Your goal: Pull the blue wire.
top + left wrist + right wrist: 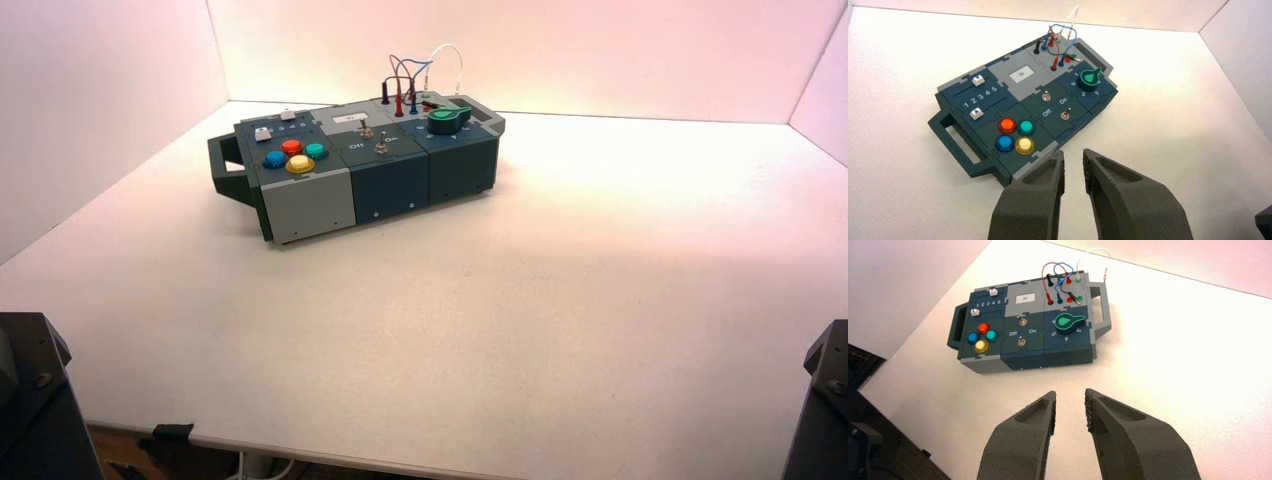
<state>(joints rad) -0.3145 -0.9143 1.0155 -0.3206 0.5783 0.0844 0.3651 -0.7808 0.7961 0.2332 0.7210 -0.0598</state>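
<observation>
Both arms wait at the near corners: L gripper (pixel 1074 152) front-left, R gripper (pixel 1070 392) front-right, each w/ a modest gap btwn its fingers, nothing held. Box (pixel 370 160) sits at an angle, back-left on the table (pixel 560 330), its far edge near the rear wall (pixel 600 50). Open tabletop runs wide from its R handle (pixel 1105 307) to the R wall, & from its front face to the near edge. Blue wire (pixel 1072 270) arches over the box's far-right part, btwn red wire (pixel 1043 273) & white wire (pixel 1093 249).
</observation>
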